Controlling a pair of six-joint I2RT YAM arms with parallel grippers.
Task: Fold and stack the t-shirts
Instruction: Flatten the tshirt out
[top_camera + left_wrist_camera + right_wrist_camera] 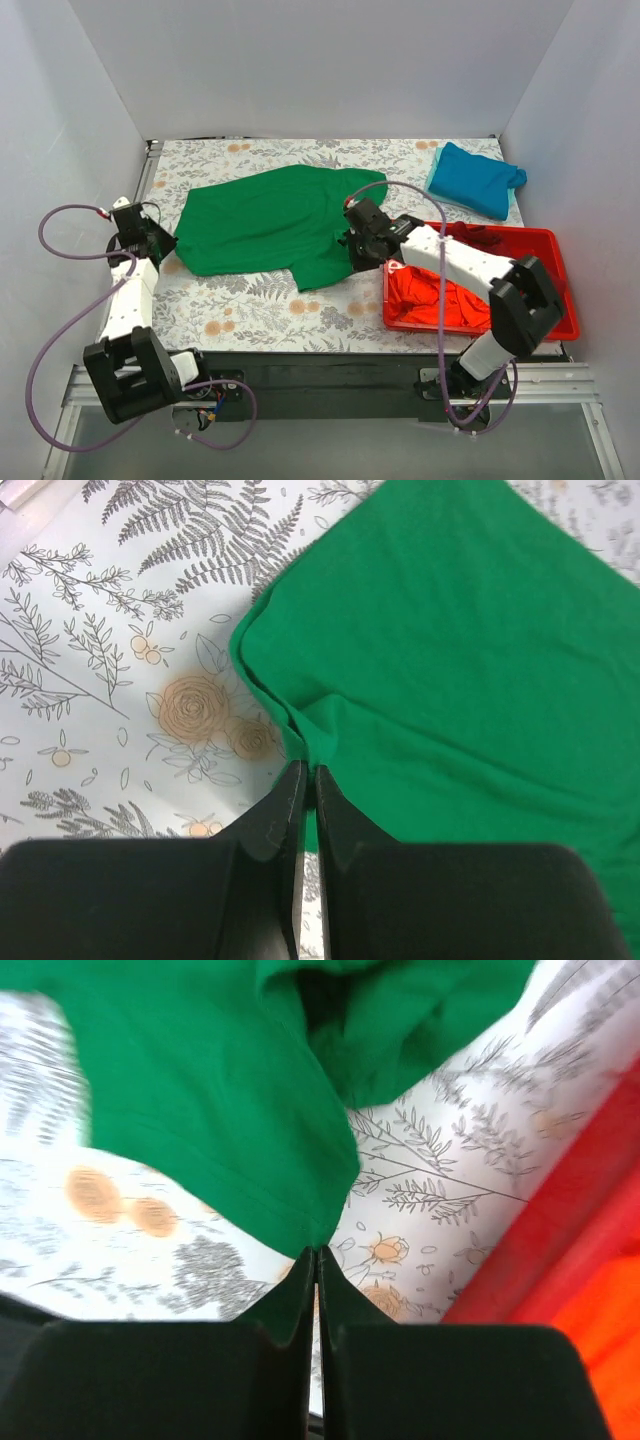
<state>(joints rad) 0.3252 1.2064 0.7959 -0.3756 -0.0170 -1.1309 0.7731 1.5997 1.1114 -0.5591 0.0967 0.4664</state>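
A bright green t-shirt (268,222) lies spread on the floral table cover. My left gripper (160,245) is shut on its left edge; the left wrist view shows the green cloth (460,670) pinched between the black fingers (285,810). My right gripper (352,240) is shut on the shirt's right part, holding a hem corner (250,1140) lifted off the table. A folded teal blue t-shirt (476,178) lies at the back right. An orange-red t-shirt (435,298) lies crumpled in the red tray (555,262). The dark maroon shirt shows only as a dark bit at the tray's back (478,236).
The red tray stands right of the green shirt, close under my right arm; its edge shows in the right wrist view (560,1230). White walls enclose the table on three sides. Floral cloth (260,310) shows bare at the front.
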